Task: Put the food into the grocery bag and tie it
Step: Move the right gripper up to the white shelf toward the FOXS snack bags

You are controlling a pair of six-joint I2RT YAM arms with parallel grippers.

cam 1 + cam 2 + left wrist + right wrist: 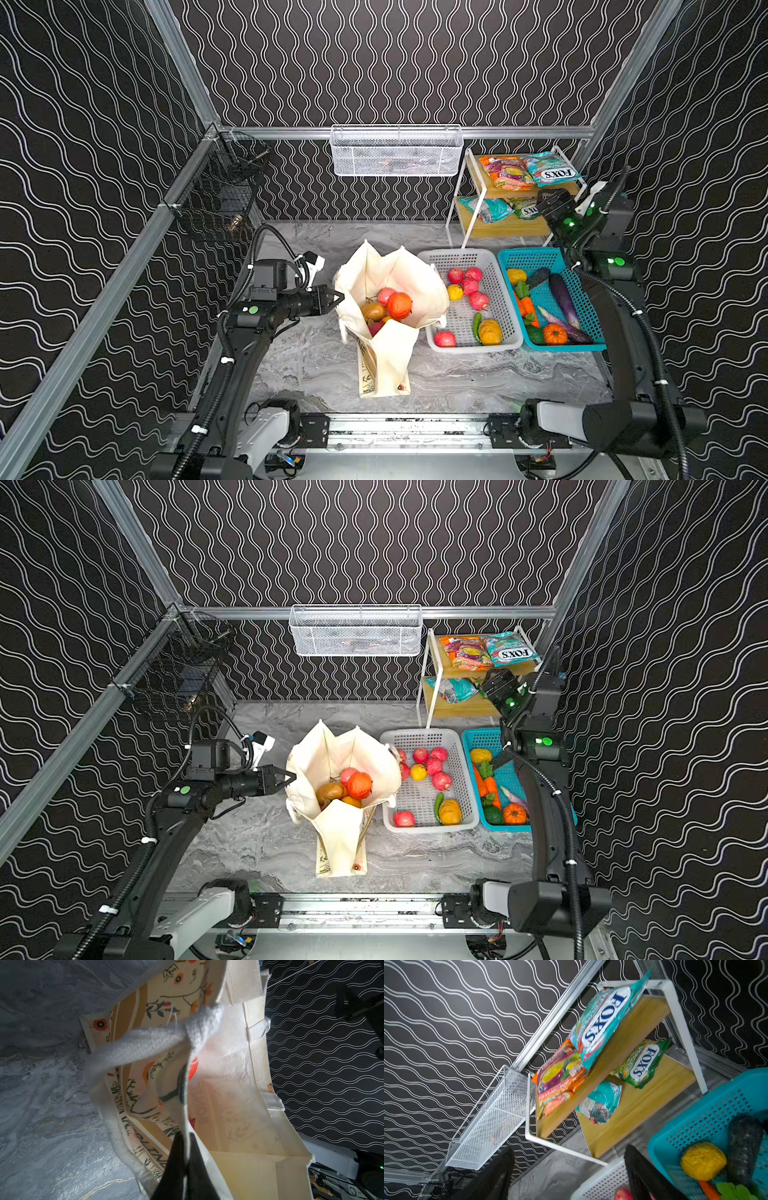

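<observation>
Grey marble tabletop [457, 374], boxed in by black wavy wallpaper [395, 62]. The grocery bag [390, 353] stands open around mid-table with fruit [400, 304] piled inside. The left gripper [338, 298] sits at the bag's left side, jaws pressed together on the cream rim. In the left wrist view its black fingers [172, 1167] pinch a fold of the fabric, and a handle [145, 1043] drapes across just beyond them.

The right gripper [547, 203] is well apart from the bag, up at the back right by the shelf rack [507, 226]. Its jaws are spread and there's nothing between them. It's near the FOX'S packets [550, 170] on the rack, but I can't tell if it touches one. The white basket [465, 257] and teal basket [536, 259] sit side by side right of the bag, both with produce in them.
</observation>
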